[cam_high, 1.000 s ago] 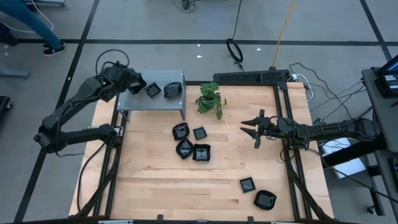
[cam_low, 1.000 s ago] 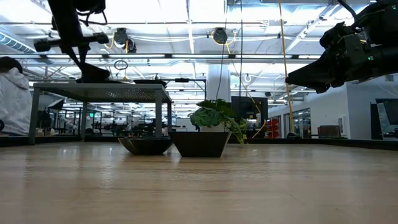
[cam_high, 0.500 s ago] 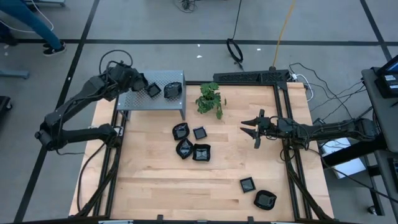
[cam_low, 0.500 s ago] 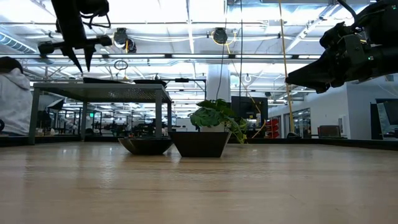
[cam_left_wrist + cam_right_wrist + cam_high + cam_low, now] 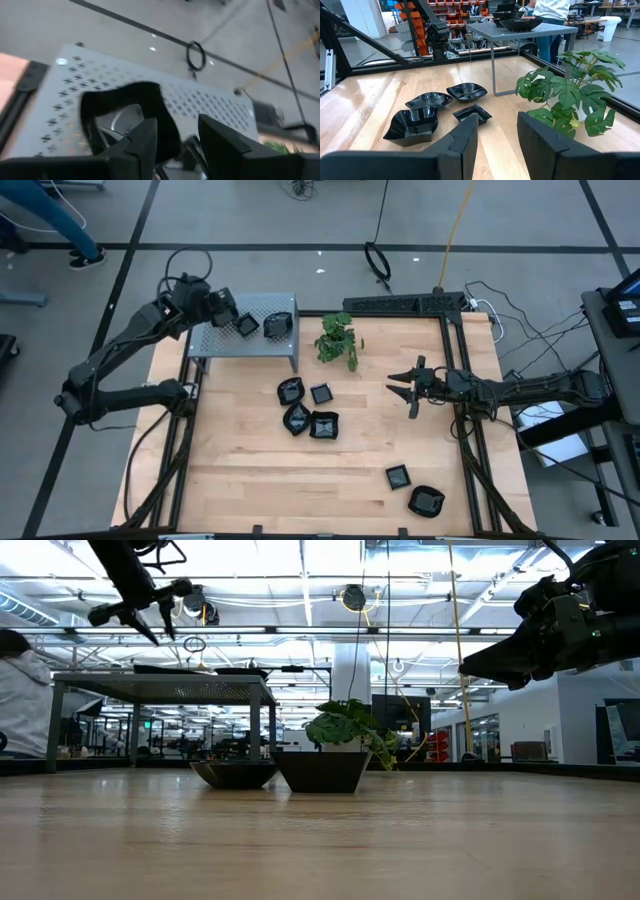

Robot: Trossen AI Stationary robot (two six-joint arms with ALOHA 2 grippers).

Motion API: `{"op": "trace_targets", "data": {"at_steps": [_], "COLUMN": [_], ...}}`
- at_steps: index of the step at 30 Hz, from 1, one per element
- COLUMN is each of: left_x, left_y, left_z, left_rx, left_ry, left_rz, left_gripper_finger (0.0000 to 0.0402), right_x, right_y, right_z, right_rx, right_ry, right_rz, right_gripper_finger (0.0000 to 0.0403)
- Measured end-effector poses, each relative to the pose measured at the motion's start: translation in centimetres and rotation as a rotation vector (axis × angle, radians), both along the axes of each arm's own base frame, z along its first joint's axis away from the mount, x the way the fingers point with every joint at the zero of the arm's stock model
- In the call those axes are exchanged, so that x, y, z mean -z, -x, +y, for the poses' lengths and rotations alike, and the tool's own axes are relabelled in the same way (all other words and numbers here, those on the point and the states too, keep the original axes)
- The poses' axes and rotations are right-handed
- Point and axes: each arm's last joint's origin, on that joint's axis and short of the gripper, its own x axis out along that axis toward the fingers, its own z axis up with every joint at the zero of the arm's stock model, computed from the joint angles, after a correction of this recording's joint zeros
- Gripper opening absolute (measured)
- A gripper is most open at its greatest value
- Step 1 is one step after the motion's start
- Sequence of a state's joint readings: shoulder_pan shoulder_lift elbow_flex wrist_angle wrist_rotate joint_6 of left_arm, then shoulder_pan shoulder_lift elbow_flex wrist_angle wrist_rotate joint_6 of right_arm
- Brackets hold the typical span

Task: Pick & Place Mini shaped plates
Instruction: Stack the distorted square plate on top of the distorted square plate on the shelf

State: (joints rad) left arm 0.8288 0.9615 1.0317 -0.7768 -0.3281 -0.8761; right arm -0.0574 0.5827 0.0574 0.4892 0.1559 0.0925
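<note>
Moved since a second ago: my left gripper (image 5: 222, 304), which was down at the wavy-edged glossy black mini plate (image 5: 246, 325) at the left on top of the grey perforated metal box (image 5: 262, 345), has risen clear and moved a little to the right over the box; that plate stays where it lay.

Item, step in hand: retreat after placing. Best done, I judge, by lifting straight off before swinging away, so that neither finger drags the wavy-edged plate or nudges the square black plate just beside it on the box top.

Item, left gripper: fingers parted with a clear gap in my wrist view, grasping nothing, touching nothing; the wavy-edged plate shows below and beyond them.

Item, right gripper (image 5: 408, 387): waits above the light wooden table (image 5: 240, 460) on its right side, fingers apart, empty.

Item, plates not yet moved: four black dishes (image 5: 308, 408) clustered mid-table near the small green leafy plant (image 5: 339, 338); two more (image 5: 413, 489) near the front right corner.
</note>
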Motion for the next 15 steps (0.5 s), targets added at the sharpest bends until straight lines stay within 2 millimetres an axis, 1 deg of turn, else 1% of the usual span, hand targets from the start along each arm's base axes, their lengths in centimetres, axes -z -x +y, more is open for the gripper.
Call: {"op": "trace_targets", "data": {"at_steps": [5,10,15], "left_x": [-0.2,-0.2,-0.2], "left_y": [-0.4,-1.0,-1.6], "left_z": [0.0,-0.5,-1.1], "left_rx": [0.169,0.335,0.404], "left_ry": [-0.027,-0.044,-0.061], "left_rz": [0.042,0.094,0.118], "left_gripper_finger": [0.0149,0.015,0.015], "right_x": [0.0,0.0,0.0], "right_y": [0.0,0.0,0.0], "right_z": [0.0,0.0,0.0], "right_rx": [0.0,0.0,0.0], "right_ry": [0.0,0.0,0.0], "right_rz": [0.0,0.0,0.0], "right_gripper_finger": [0.0128,0.0128,0.0128]}}
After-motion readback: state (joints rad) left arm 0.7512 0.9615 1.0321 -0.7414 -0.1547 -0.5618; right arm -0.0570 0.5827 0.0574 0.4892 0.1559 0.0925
